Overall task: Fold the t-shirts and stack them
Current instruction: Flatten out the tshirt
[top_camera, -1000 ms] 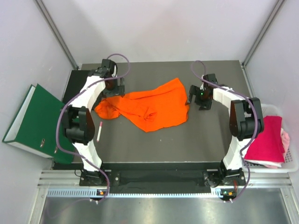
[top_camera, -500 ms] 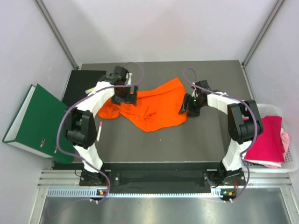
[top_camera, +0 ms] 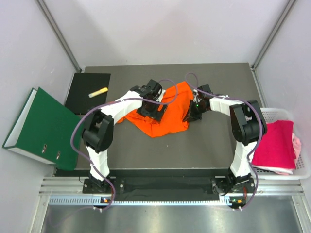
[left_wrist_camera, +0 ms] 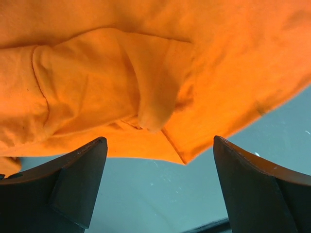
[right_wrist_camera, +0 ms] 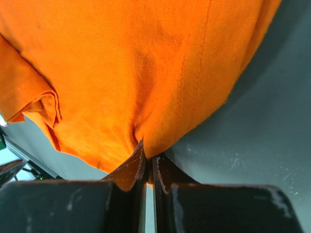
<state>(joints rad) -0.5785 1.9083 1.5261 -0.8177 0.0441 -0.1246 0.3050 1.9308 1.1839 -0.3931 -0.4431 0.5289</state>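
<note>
right hand (right_wrist_camera: pixel 148 159) pinching rumpled orange t-shirt (right_wrist_camera: pixel 146 73), apparently hem

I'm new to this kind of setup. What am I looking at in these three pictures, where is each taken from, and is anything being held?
The machine is a left arm and a right arm, bolted at the near edge of a table, each ending in a two-finger gripper. The wide picture looks down from above and behind them; the two close-ups come from cameras on the wrists, so the dark shapes at the bottom are each gripper's own fingers. An orange t-shirt lies on the table. The right gripper is shut, pinching the shirt's edge. The left gripper is open over the shirt, holding nothing. At the right, a white basket holds a magenta shirt and a pale pink one. A green binder sits left of the table.
</note>
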